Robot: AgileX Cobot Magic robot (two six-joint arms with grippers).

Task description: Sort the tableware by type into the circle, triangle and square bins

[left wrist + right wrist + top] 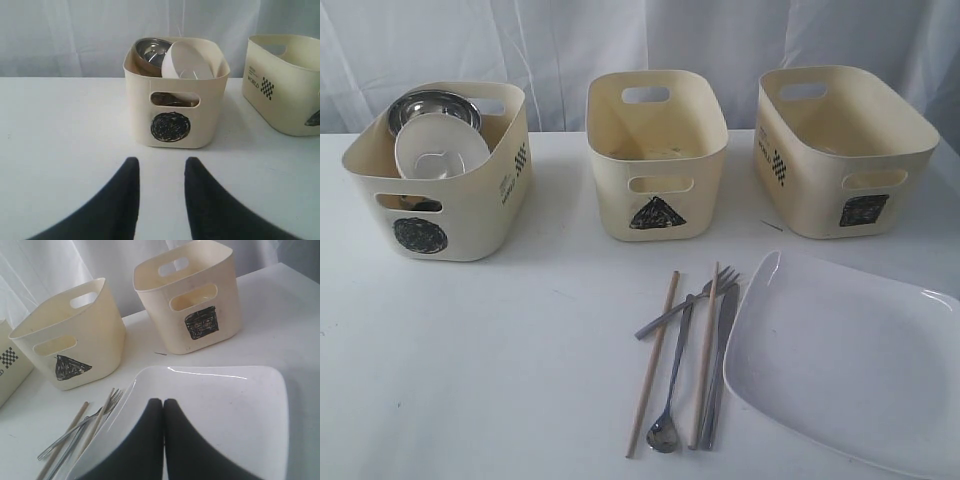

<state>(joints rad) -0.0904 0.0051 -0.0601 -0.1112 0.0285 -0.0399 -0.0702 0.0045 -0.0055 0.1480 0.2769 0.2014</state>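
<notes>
White table w/ 3 bins: circle bin at 10 o'clock, triangle bin 12, square bin 2. Chopsticks, spoon, fork, knife approx 6; plate at 4.

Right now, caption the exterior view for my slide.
Steel bowl and white bowl in circle bin; chopsticks, spoon, fork, knife, square plate on table before triangle bin and square bin.

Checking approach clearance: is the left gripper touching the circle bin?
Apart. The left wrist view shows a strip of bare table between the open left gripper and the circle bin.
</notes>
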